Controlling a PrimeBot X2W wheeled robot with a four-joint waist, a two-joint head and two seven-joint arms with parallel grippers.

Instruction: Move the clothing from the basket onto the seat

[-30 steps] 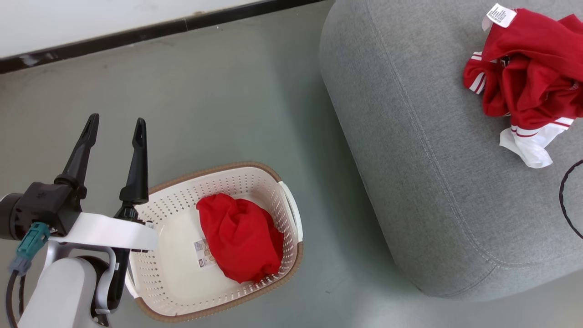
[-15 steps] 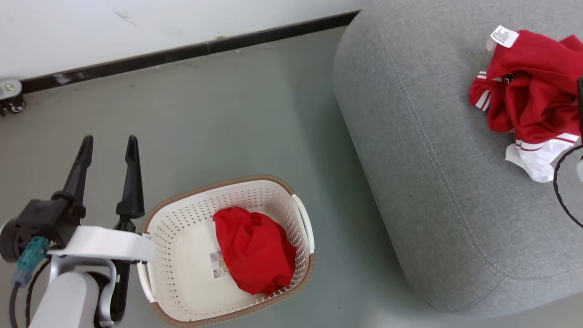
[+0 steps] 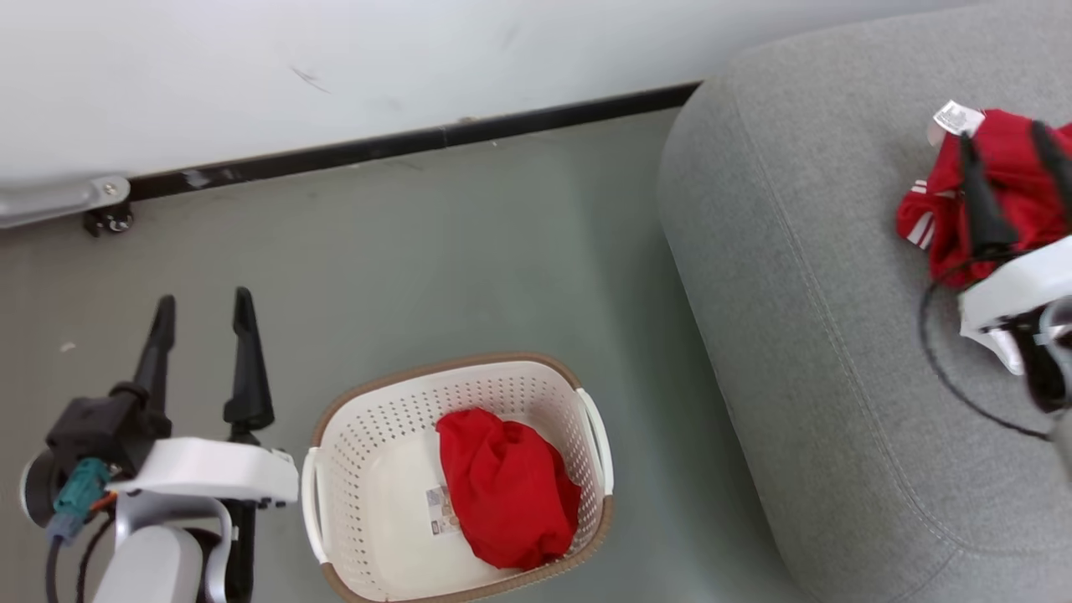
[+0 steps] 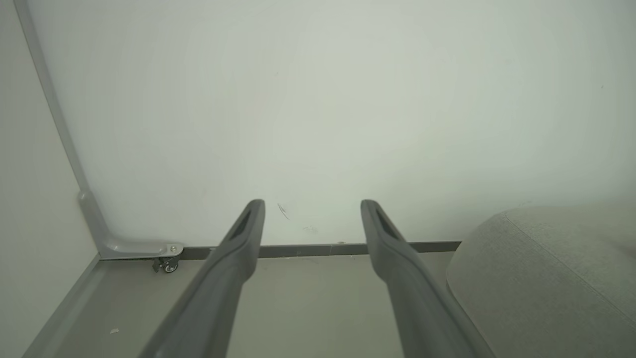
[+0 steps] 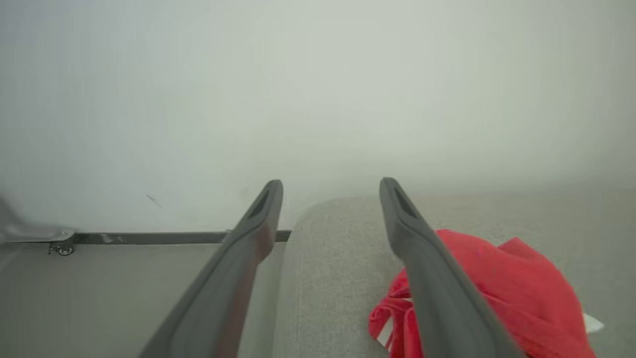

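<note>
The left gripper (image 3: 203, 301) stands with its two fingers wide apart and nothing between them, above the floor (image 3: 469, 251), just beside the left end of the basket (image 3: 452, 366). The right gripper (image 3: 1002, 138) is also spread and empty. It hangs over the striped garment (image 3: 1009, 167), which already lies on the seat (image 3: 796, 293).

The plain red garment (image 3: 507, 486) is bunched in the right half of the basket, partly over the paper label (image 3: 440, 511). I think this is the piece to fetch now, and the left gripper is the nearer one. It should come down from above on the highest fold and stay away from the perforated wall. It should close deep into the cloth and then lift straight up. The basket looks light and could come up with the cloth.

The seat is broad, grey and woven, so there is much room to put the garment down. The floor is smooth and grey-green. Behind it is a pale wall (image 3: 335, 59) with a black skirting strip (image 3: 402, 144), and a small caster wheel (image 3: 107, 222) stands at the left.
</note>
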